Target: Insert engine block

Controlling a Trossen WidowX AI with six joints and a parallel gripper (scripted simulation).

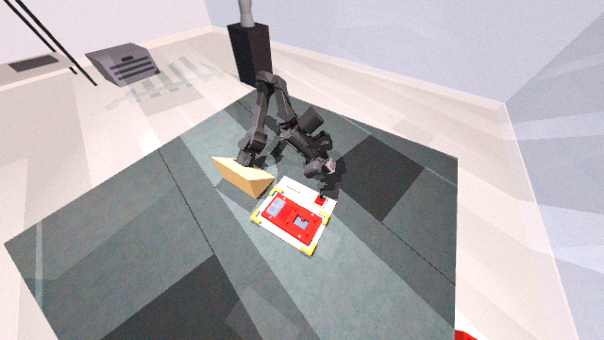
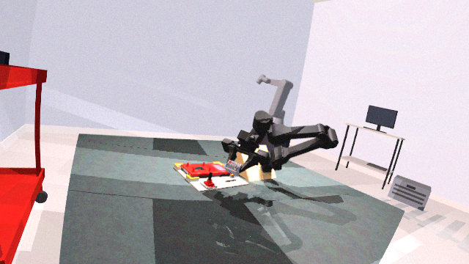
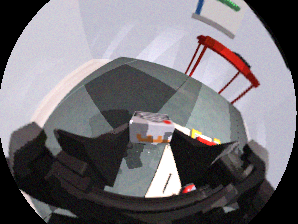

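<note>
One arm (image 1: 264,118) folded low (jaws gripping block (image 3: 150,133))

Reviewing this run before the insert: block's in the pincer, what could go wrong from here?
1. The pincer holds the engine block off to the side of the red car body, not over its opening; it could snag the rim on the way in.
2. Slot orientation is unreadable here; a wrong turn may jam on the rib.
3. The small red part lies close below.
</note>
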